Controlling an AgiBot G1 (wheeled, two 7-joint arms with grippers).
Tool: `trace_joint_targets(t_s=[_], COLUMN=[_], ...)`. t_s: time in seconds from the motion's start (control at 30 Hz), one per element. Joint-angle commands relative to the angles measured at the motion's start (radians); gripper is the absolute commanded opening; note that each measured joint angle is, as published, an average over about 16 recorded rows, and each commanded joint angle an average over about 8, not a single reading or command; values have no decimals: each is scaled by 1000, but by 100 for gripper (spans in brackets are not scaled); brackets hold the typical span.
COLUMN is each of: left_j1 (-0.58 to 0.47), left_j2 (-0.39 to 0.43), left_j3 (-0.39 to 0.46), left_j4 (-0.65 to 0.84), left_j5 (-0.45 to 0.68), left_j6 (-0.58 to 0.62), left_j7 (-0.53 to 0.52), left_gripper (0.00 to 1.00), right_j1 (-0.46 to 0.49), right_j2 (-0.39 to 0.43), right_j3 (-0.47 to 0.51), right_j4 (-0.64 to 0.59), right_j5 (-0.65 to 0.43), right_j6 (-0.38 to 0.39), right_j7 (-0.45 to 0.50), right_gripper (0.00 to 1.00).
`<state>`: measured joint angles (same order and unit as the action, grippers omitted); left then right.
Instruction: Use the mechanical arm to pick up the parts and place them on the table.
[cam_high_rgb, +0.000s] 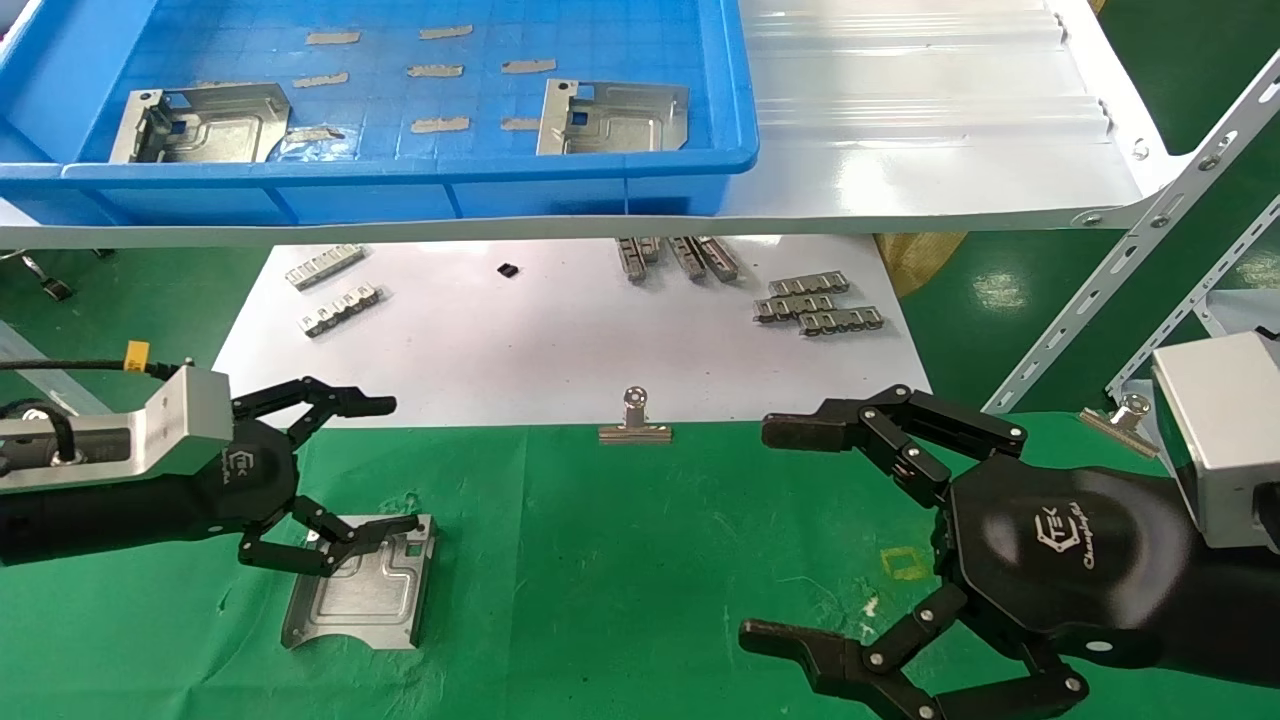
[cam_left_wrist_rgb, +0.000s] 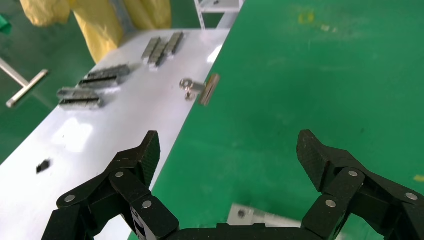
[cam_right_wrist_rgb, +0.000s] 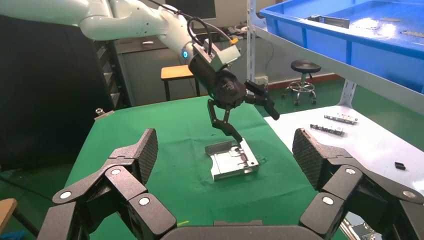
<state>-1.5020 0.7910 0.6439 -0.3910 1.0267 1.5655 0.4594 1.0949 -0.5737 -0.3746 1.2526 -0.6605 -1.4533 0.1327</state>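
Lying flat on the green bench (cam_high_rgb: 620, 560), one stamped metal part (cam_high_rgb: 362, 583) sits directly under the left tool (cam_high_rgb: 345, 470), its long axis running away from the robot and its curved edge on the near side. The lower finger (cam_high_rgb: 340, 532) of that tool reaches over the part's far end and looks to be well above it; the upper finger (cam_high_rgb: 330, 402) is spread well clear, so the tool stands wide open and grips nothing. I judge this part as set down. Two more parts (cam_high_rgb: 205, 122) wait in the blue bin (cam_high_rgb: 400, 185) on the white shelf (cam_high_rgb: 900, 120), up and forward of the left tool, which is the nearer arm. The right tool (cam_high_rgb: 790, 530) hovers over bare cloth, fingers wide apart and empty.

The right wrist view shows the part's (cam_right_wrist_rgb: 233, 160) bent flange standing up at one end and the left tool (cam_right_wrist_rgb: 245, 117) above it; the left wrist view catches only a corner of the part (cam_left_wrist_rgb: 252, 216), plus a binder clip (cam_left_wrist_rgb: 201, 89) at the edge of the white sheet (cam_left_wrist_rgb: 100, 135).
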Motion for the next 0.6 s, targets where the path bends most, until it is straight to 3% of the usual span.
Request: trace_joint_targets(t_s=[0.03,0.6], left_j1=[20,192], left_j2=[-8,-81], left_j3=[-17,-163], left_j4=[-42,-401], left_j5=[-14,-133], left_j6=[-3,-31], left_j7=[-30,-290], left_gripper=[100,100], right_j1=[0,0], right_j2=[0,0], right_j3=[0,0], right_j4=[0,0], right_j5=[0,0], right_j6=[0,0], right_j7=[0,0], right_gripper=[100,100])
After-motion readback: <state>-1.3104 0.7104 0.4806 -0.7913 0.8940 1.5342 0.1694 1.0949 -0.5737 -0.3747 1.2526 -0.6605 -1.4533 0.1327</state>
